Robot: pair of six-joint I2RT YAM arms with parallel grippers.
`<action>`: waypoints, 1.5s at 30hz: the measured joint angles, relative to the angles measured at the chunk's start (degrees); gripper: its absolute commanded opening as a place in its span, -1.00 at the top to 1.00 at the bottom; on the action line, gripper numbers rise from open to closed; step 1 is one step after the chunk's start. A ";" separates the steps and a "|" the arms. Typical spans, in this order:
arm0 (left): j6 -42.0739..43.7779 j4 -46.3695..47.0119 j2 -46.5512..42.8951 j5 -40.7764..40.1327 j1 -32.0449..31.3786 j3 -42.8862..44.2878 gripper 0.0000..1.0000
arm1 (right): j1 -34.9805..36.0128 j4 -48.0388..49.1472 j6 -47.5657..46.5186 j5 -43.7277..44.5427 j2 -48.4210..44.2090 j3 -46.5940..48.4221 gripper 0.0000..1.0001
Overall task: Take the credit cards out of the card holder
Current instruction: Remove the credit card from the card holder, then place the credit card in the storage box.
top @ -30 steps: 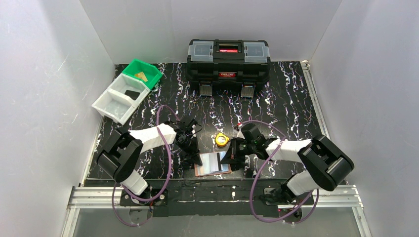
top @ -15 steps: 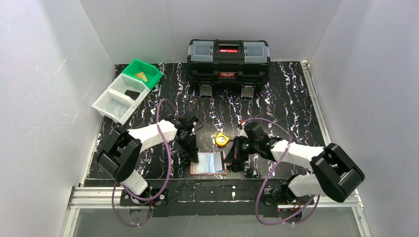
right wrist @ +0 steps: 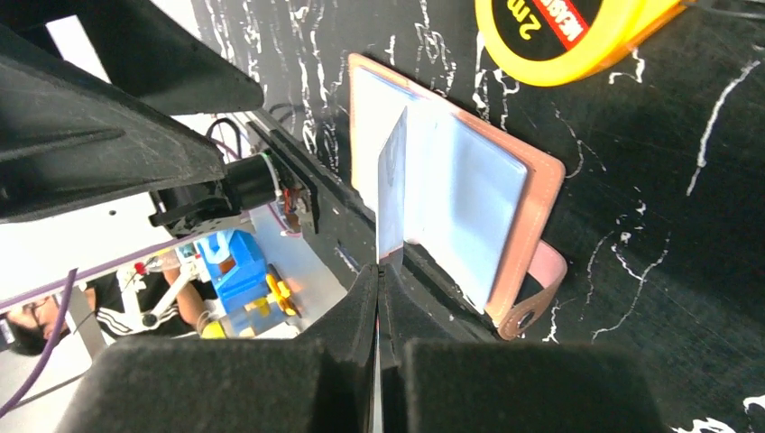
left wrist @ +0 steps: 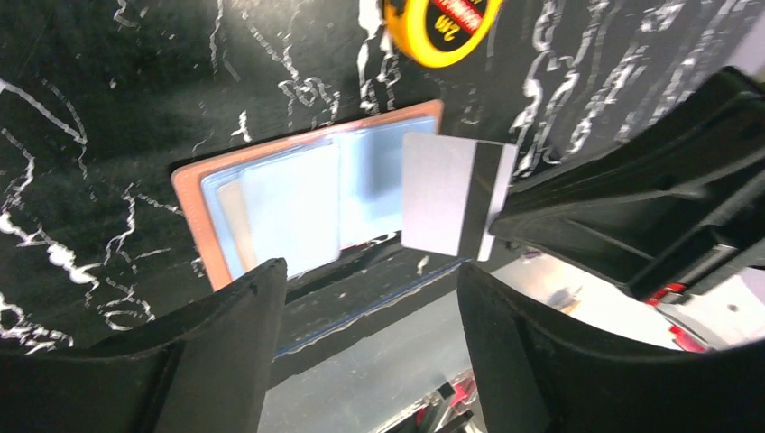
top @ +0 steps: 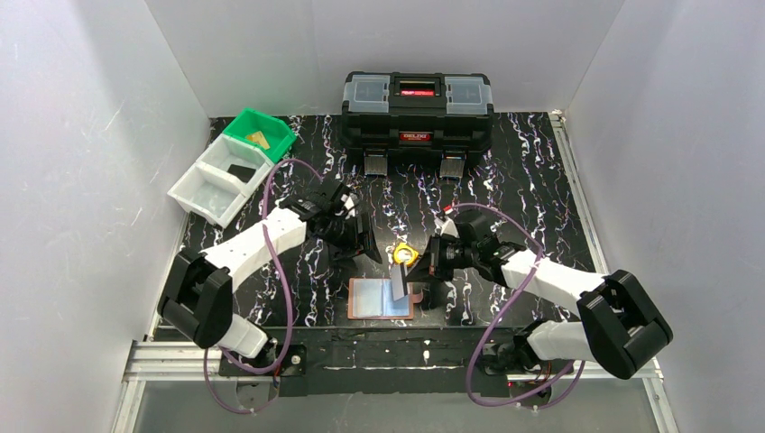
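The card holder [top: 370, 298] lies open and flat near the table's front edge, tan leather with pale blue sleeves [left wrist: 293, 203]. Its snap tab [right wrist: 541, 289] sticks out on the right. My right gripper [top: 413, 278] is shut on a whitish credit card [top: 399, 281] with a dark stripe [left wrist: 447, 194]. It holds the card on edge above the holder's right half; in the right wrist view the card [right wrist: 391, 180] shows edge-on between my closed fingers [right wrist: 379, 271]. My left gripper [top: 368, 245] hangs open and empty, behind and left of the holder [left wrist: 370, 343].
A yellow tape measure [top: 405, 254] lies just behind the holder. A black toolbox [top: 417, 108] stands at the back. At the back left, a green bin [top: 262, 133] holds a gold card and white bins [top: 216, 185] hold a black card.
My left gripper has let go of the holder's left edge, opened and pulled up and back. The right gripper has lifted the whitish card up off the sleeves. The holder now lies square.
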 measured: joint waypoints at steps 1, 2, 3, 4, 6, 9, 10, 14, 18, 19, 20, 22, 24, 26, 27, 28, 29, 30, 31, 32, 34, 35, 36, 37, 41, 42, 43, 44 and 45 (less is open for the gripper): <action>-0.04 0.83 -0.35 1.20 0.59 -0.13 -0.42 | -0.20 0.15 0.39 -0.39 0.00 0.15 0.97; -0.09 2.05 -0.68 2.45 1.14 -0.46 -0.43 | -0.50 0.79 0.81 -1.05 -0.02 0.17 0.97; -0.26 3.45 -1.03 3.65 1.66 -1.07 -0.44 | -0.72 1.22 1.36 -1.60 -0.02 0.17 0.97; -0.61 5.11 -1.49 5.01 2.16 -2.03 -0.44 | -0.96 1.73 2.05 -2.21 -0.02 0.17 0.97; -1.51 8.00 -2.16 7.67 2.78 -4.11 -0.45 | -1.44 2.99 3.58 -3.50 -0.07 0.15 0.97; -3.76 13.60 -2.97 12.35 3.98 -8.13 -0.45 | -2.43 5.31 6.29 -5.49 -0.81 0.13 0.97; -4.55 15.43 -3.19 13.86 4.39 -9.29 -0.45 | -2.80 6.05 7.08 -6.12 -1.31 0.13 0.97; -7.82 22.27 -3.96 18.71 6.03 -12.07 -0.43 | -3.78 9.05 10.56 -7.93 -3.13 0.15 0.97; -12.55 31.69 -5.31 22.93 7.08 -14.10 -0.34 | -3.93 11.80 13.53 -9.42 -3.34 0.24 0.97; -13.88 34.05 -5.60 23.80 7.17 -14.49 -0.32 | -3.93 12.24 14.19 -9.70 -3.32 0.37 0.97; -14.88 36.15 -5.79 24.59 7.19 -14.82 -0.29 | -3.93 12.81 14.95 -10.08 -3.19 0.61 0.97; -16.37 38.64 -5.92 25.66 7.19 -14.99 -0.24 | -3.93 14.03 16.15 -10.67 -2.80 1.20 0.97; -17.40 40.54 -5.95 26.51 7.19 -14.99 -0.19 | -3.93 15.21 17.27 -11.08 -2.64 1.79 0.97; -17.99 41.48 -6.03 27.06 7.19 -14.99 -0.12 | -3.93 16.09 17.94 -11.28 -2.64 2.16 0.97; -18.21 41.72 -6.10 27.28 7.21 -15.02 -0.08 | -3.93 16.33 18.34 -11.37 -2.64 2.32 0.97; -18.32 41.86 -6.19 27.43 7.21 -15.02 0.00 | -3.96 16.61 18.51 -11.39 -2.64 2.40 0.97; -18.40 41.99 -6.27 27.56 7.21 -15.02 0.07 | -3.98 16.68 18.69 -11.45 -2.64 2.43 0.97; -18.58 42.07 -6.36 27.61 7.21 -15.02 0.16 | -4.00 16.68 18.73 -11.56 -2.64 2.43 0.97; -18.80 42.18 -6.47 27.65 7.21 -15.02 0.27 | -4.04 16.65 18.86 -11.61 -2.64 2.43 0.97; -18.93 42.34 -6.54 27.67 7.21 -15.02 0.36 | -4.04 16.68 18.91 -11.72 -2.64 2.43 0.97; -19.15 42.51 -6.60 27.76 7.21 -15.02 0.57 | -4.04 16.76 18.93 -11.82 -2.64 2.43 0.97; -19.39 42.58 -6.62 27.80 7.21 -15.02 0.69 | -4.04 16.76 18.91 -11.82 -2.64 2.43 0.97; -19.45 42.64 -6.62 27.82 7.21 -15.02 0.83 | -4.04 16.76 18.91 -11.82 -2.64 2.43 0.97; -19.56 42.73 -6.64 27.89 7.23 -14.99 0.96 | -4.04 16.74 18.86 -11.82 -2.64 2.43 0.97; -19.67 42.95 -7.28 28.35 7.32 -14.99 1.00 | -4.02 14.73 17.84 -11.67 -2.58 2.56 0.23; -19.47 42.56 -7.54 28.26 7.32 -14.99 1.00 | -4.04 13.57 17.29 -11.52 -2.60 2.86 -0.12; -19.17 41.92 -7.85 28.06 7.32 -14.99 1.00 | -4.04 11.96 16.02 -11.06 -2.62 3.61 -0.43; -18.82 41.20 -8.13 27.78 7.32 -14.93 1.00 | -4.04 10.43 15.52 -10.56 -2.71 4.33 -0.67; -17.99 39.32 -8.52 26.99 7.32 -14.62 1.00 | -4.04 8.20 13.79 -9.68 -2.97 5.53 -0.86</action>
